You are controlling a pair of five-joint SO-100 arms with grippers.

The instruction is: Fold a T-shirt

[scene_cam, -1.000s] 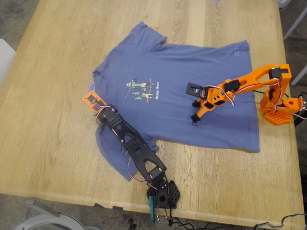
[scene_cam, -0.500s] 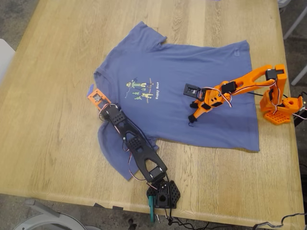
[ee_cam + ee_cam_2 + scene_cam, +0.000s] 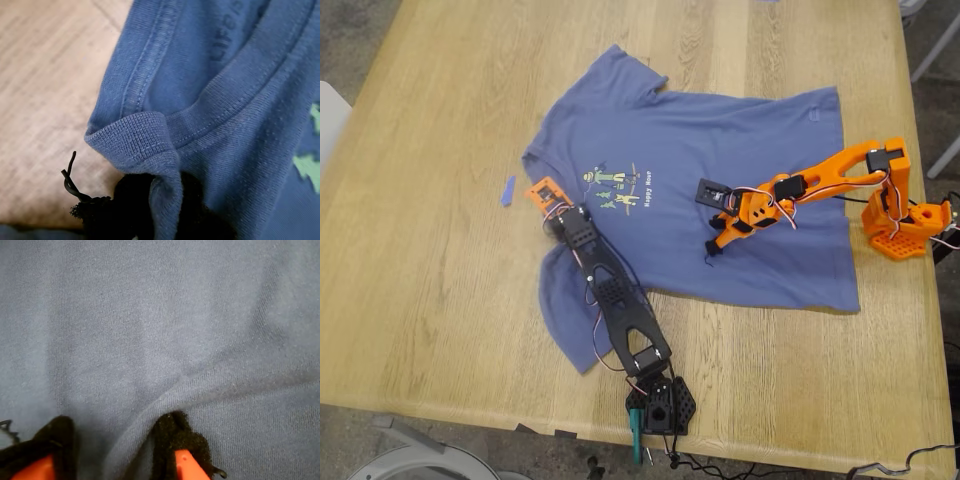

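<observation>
Slate-blue T-shirt (image 3: 720, 150) spread on the wooden counter (image 3: 420, 300), my first claw (image 3: 150, 210) pinching its ribbed collar (image 3: 135, 140), my second claw (image 3: 115, 450) parted, pads pressing mid-shirt cloth, blue tape scrap (image 3: 507, 190) beside.

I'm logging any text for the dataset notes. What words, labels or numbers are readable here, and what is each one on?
T-shirt chest print, small white line beside the figures: too small and blurred to read for certain.
Inside the collar in the first wrist view: faint show-through lettering, not legible.
Black arm, orange arm, blue tape scrap, table: no text visible.
</observation>
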